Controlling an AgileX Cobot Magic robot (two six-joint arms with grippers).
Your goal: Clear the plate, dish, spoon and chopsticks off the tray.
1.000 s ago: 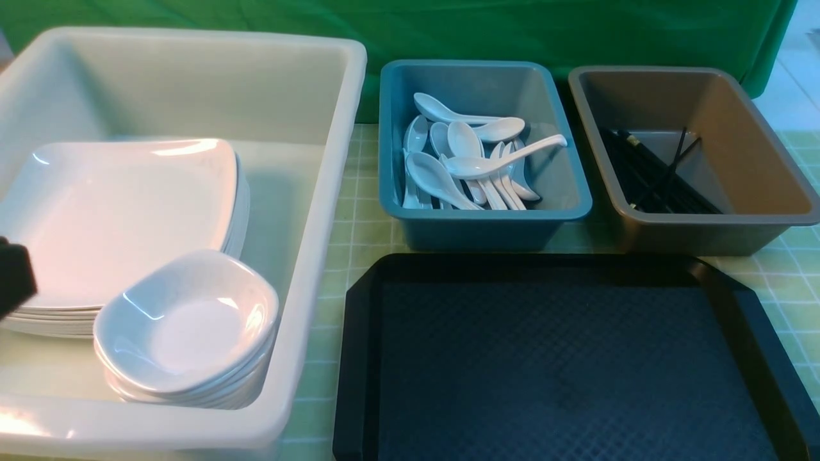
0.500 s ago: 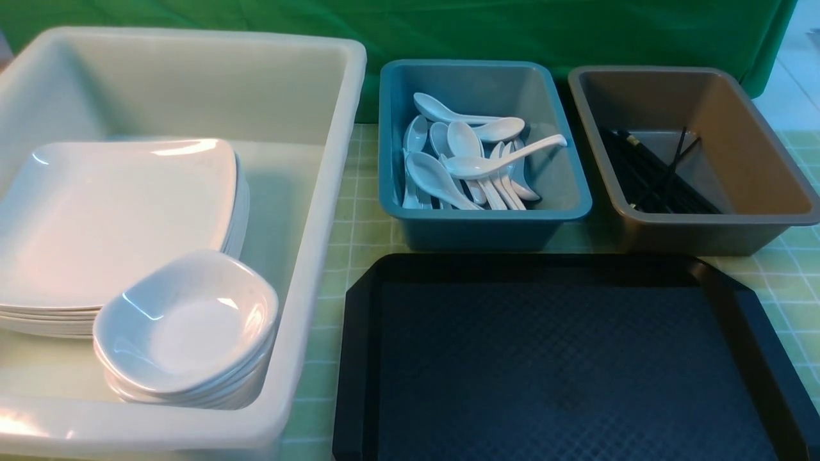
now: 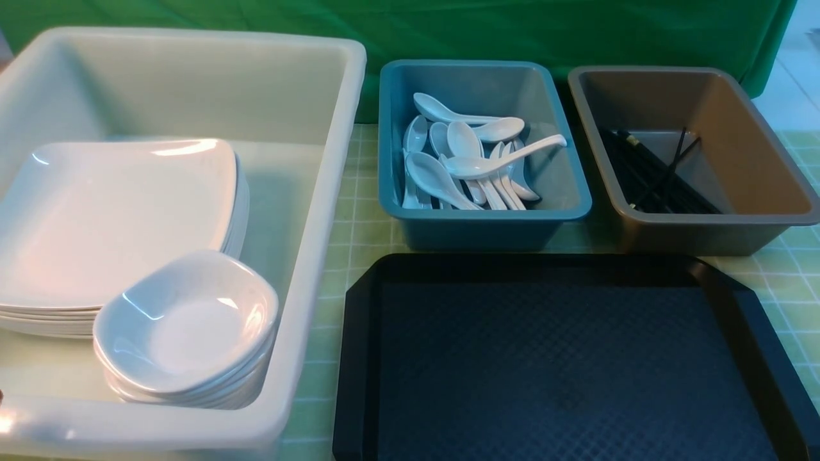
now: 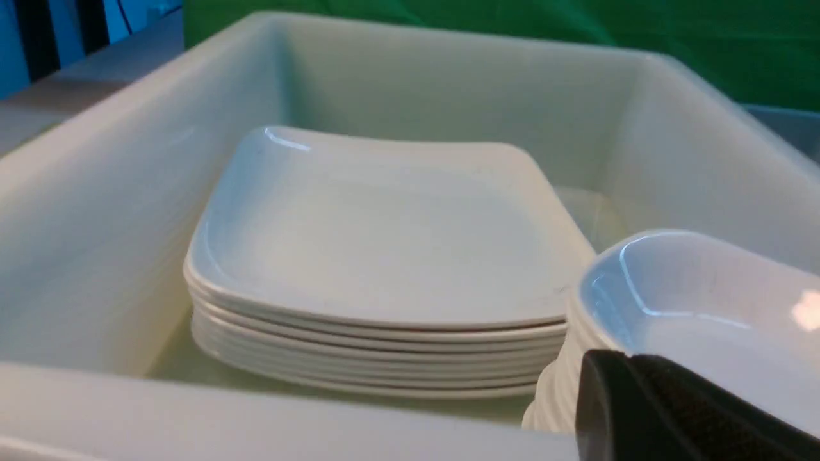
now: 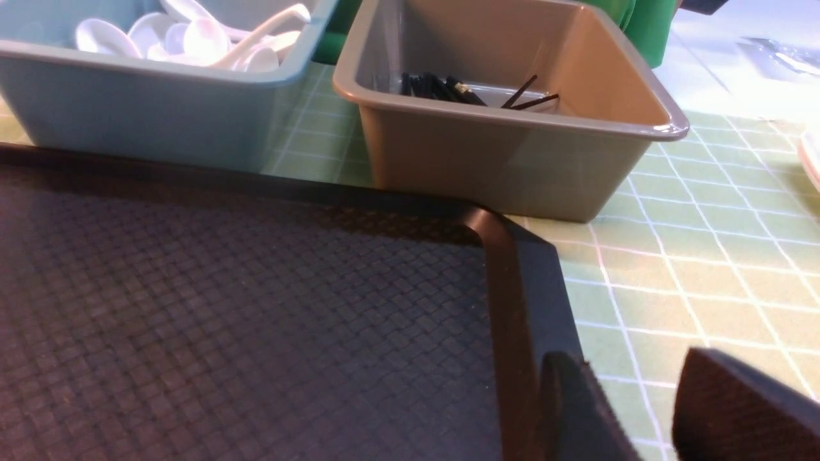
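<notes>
The black tray [image 3: 564, 358] lies bare at the front right, with nothing on its textured floor [image 5: 256, 307]. A white plate [image 3: 115, 218] tops a stack in the white tub [image 3: 320, 192], and a small white dish [image 3: 186, 320] tops a stack of bowls beside it. White spoons [image 3: 467, 166] fill the teal bin, and the black chopsticks [image 3: 647, 176] lie in the brown bin. My left gripper [image 4: 612, 365] is shut and holds nothing, just outside the tub's near wall in front of the bowl stack [image 4: 692, 320]. My right gripper [image 5: 631, 384] is open over the tray's right rim, with only green mat showing between its fingers [image 5: 737, 410].
The teal bin [image 3: 480, 224] and brown bin [image 3: 705, 224] stand side by side just behind the tray. The white tub's tall walls [image 4: 96, 211] enclose the stacks. A green checked mat [image 5: 692, 256] covers the table, and a green cloth hangs at the back.
The dark part of my left arm seen at the front view's left edge a second ago has moved lower, almost out of that view. Nothing else has shifted.
</notes>
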